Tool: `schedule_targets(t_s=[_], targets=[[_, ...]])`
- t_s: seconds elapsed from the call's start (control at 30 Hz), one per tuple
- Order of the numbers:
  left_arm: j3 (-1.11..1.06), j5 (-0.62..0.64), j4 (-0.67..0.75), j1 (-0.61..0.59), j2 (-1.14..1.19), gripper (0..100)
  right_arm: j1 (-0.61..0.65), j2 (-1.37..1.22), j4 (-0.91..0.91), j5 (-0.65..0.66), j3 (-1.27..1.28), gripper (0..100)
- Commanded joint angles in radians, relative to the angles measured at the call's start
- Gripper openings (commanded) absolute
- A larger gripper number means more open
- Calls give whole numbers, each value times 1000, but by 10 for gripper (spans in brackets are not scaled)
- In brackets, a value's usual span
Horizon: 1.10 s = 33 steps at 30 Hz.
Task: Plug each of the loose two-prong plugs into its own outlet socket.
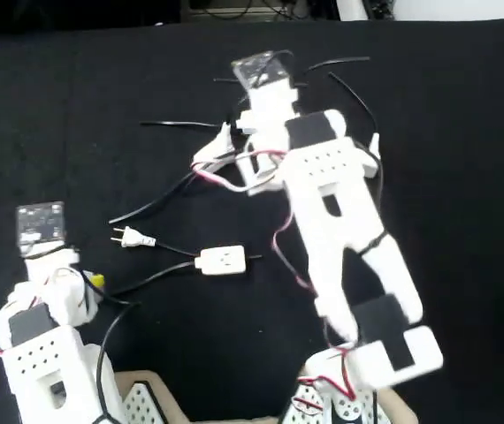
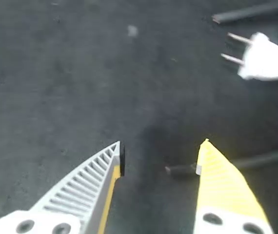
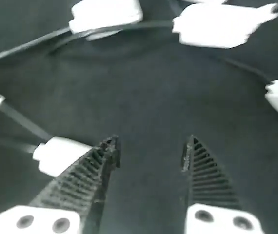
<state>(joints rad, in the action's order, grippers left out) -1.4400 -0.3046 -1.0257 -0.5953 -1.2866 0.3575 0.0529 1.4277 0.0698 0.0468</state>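
A loose two-prong plug [image 1: 133, 237] lies left of centre in the high view on the black table [image 1: 446, 132], near the white outlet socket [image 1: 223, 259] to its right. At lower left the left gripper [image 2: 162, 145] hangs with fingers spread. At upper centre the right gripper [image 3: 151, 142], fingers also spread, hangs beside a white cable fitting [image 3: 56, 153].

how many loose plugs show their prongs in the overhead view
1: the white plug lies left of the outlet socket. More may hide under the right arm.
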Motion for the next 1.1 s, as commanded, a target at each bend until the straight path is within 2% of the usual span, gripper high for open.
schedule_targets(t_s=[0.0, 0.13, 0.27, 0.4, 0.8, 1.07], targets=[[24, 48, 58, -110, -11, 257, 94, 119, 25, 8, 88, 208], [38, 83, 81, -179, -11, 257, 215, 209, -126, 0, 300, 209], [44, 100, 78, -185, -11, 255, 351, 242, -450, -2, 550, 209], [44, 100, 78, -183, -11, 255, 428, 236, -713, 6, 699, 208], [42, 100, 80, -180, -11, 254, 482, -97, -741, 6, 490, 208], [38, 100, 78, -125, -11, 254, 459, -251, -819, 6, 437, 208]])
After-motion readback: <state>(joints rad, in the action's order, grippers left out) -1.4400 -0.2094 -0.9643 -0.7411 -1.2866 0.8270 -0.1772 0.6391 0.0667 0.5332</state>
